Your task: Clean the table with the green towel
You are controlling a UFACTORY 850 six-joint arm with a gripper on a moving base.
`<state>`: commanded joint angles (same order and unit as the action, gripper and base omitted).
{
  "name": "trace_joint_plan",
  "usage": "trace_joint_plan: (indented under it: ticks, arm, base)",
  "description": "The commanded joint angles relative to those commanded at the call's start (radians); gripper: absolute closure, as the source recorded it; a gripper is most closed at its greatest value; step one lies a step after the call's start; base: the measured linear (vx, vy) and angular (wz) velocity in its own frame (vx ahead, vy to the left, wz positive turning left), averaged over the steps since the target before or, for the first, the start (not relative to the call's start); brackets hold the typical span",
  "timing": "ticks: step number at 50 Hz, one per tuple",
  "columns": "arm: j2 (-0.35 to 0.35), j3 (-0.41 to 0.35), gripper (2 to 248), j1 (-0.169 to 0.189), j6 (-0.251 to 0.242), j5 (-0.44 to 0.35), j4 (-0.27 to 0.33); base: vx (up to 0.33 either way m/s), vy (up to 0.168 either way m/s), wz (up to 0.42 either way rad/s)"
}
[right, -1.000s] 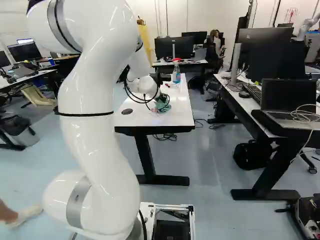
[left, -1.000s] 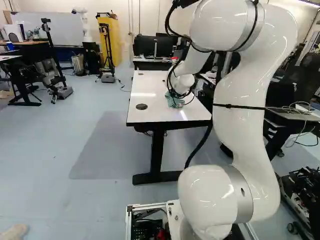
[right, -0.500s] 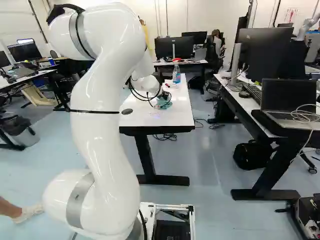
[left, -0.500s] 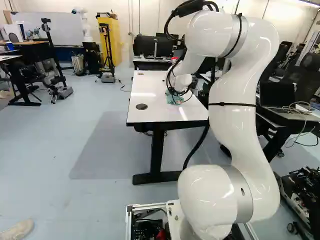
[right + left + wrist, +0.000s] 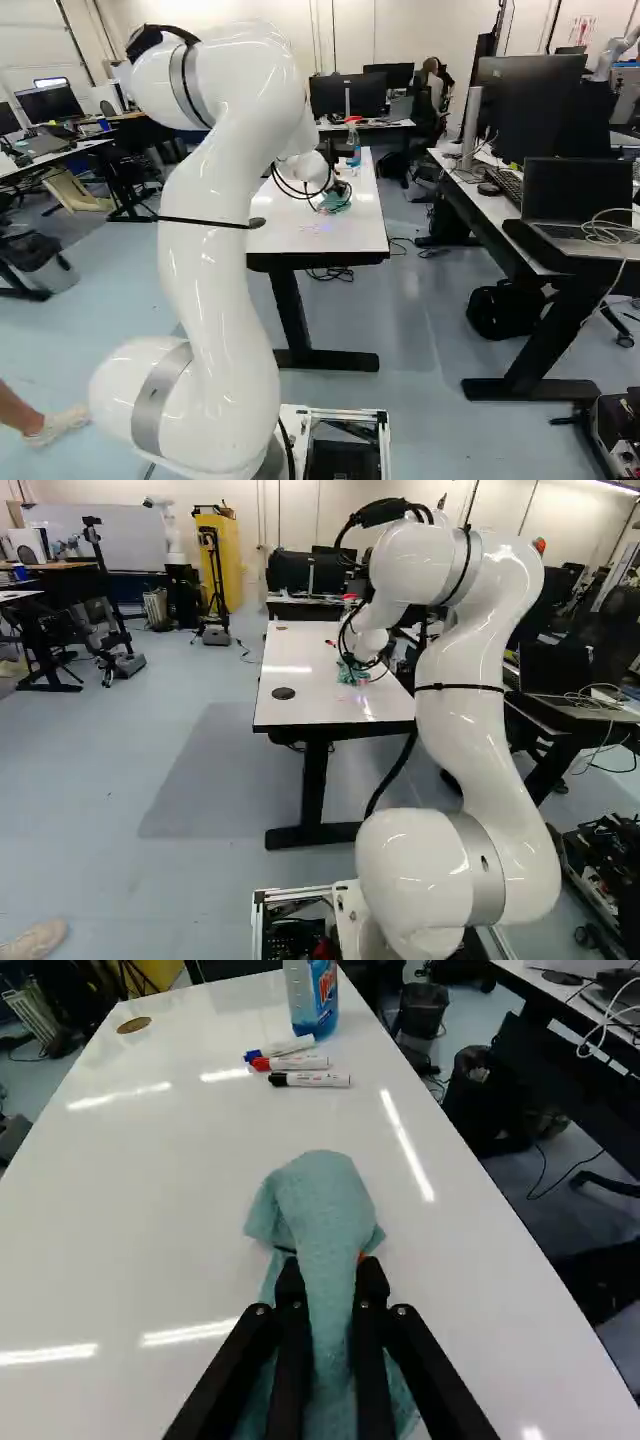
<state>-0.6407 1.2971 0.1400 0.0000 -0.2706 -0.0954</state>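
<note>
A black two-fingered gripper (image 5: 336, 184) is pinching a bunched blue-green cloth towel (image 5: 322, 1205), seemingly against the glossy white table (image 5: 150, 1220).

The big, shiny white arm (image 5: 215, 300) has round joints, a grey ring (image 5: 478, 868), a thin black strap (image 5: 460, 687) and loopy black cables. Its black hand (image 5: 336, 186) has little round screws (image 5: 401, 1311) and maybe orange pads (image 5: 362, 1257), mostly hidden.

Grn towel (image 5: 325, 1210) partly cut off, wrist view
</note>
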Motion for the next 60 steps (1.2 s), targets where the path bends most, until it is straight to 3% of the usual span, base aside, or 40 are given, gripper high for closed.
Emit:
trace_joint_plan:
  ticks: [33, 60]
  arm:
    - [0.004, -0.005, 203, 0.084, 0.000, 0.000, 0.000]
    - [0.104, -0.141, 203, 0.105, 0.000, 0.000, 0.000]
  base:
    - [0.000, 0.000, 0.000]
    - [0.000, 0.000, 0.000]
